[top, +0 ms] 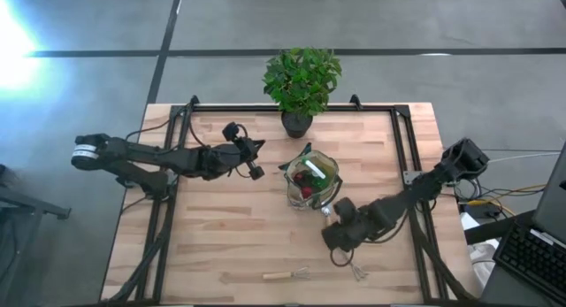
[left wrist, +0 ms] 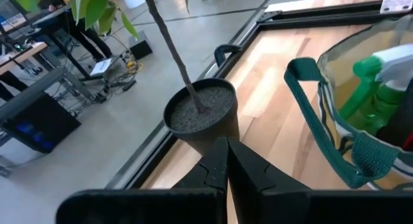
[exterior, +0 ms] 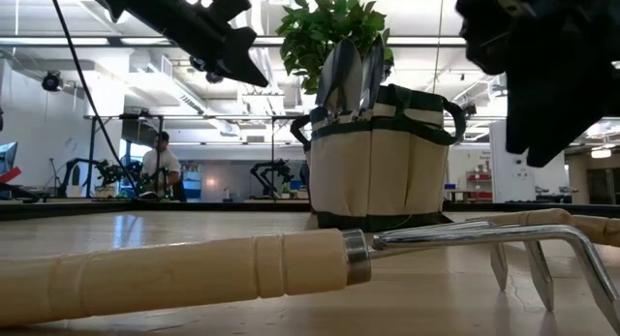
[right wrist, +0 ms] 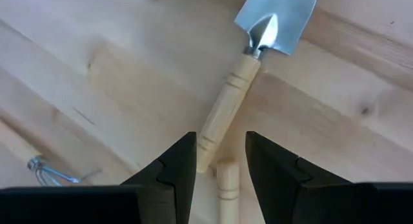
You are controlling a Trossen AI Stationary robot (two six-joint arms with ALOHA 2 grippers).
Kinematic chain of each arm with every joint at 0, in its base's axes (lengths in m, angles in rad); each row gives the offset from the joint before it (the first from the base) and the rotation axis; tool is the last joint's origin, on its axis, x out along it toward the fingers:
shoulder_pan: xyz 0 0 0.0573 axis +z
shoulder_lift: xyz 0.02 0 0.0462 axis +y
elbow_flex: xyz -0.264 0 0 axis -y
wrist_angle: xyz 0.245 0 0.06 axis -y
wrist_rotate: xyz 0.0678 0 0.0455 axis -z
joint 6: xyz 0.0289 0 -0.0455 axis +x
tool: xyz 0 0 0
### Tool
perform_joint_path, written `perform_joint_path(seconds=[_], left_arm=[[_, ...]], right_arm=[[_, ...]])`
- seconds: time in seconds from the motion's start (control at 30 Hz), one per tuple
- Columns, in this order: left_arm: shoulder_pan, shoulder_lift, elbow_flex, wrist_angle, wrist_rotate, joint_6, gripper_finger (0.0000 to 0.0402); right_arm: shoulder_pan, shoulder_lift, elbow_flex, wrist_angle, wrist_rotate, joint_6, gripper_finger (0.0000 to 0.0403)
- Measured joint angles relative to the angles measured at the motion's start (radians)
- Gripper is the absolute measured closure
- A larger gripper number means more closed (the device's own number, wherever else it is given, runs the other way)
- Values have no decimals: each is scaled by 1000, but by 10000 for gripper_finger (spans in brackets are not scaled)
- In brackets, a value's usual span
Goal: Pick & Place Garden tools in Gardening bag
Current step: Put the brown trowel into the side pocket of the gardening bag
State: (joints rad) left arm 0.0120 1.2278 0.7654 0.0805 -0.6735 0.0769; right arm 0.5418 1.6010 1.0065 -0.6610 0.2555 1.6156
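The cream gardening bag (top: pixel 311 179) stands mid-table with two silver trowel blades (exterior: pixel 349 75), a red item and a green spray bottle (left wrist: pixel 377 82) in it. My left gripper (top: pixel 255 163) hovers shut to the bag's left, facing the plant pot (left wrist: pixel 201 114). My right gripper (right wrist: pixel 221 159) is open, pointing steeply down above the table in front of the bag. Its fingers stand on either side of the free end of a wooden-handled trowel (right wrist: pixel 229 98) that lies flat, and above a second wooden handle (right wrist: pixel 226 182). A wooden-handled rake (top: pixel 287 274) lies near the front edge.
The leafy potted plant (top: pixel 301 81) stands at the far edge behind the bag. A small fork (top: pixel 356 270) lies near the front edge, right of the rake. Black rails (top: pixel 402 148) run along the table's sides. Bare wood lies at front left.
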Motion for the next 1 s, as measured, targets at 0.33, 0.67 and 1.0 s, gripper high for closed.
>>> perform_joint_path(seconds=[0.33,0.67,1.0], left_arm=[[0,0,0,-15,1,-24,390],[0,0,0,-18,2,-26,390],[0,0,-1,-21,2,-29,390]], right_arm=[[-71,11,-5,11,41,-37,272],[-107,112,-7,29,12,-49,261],[-118,174,-8,88,-16,-57,245]])
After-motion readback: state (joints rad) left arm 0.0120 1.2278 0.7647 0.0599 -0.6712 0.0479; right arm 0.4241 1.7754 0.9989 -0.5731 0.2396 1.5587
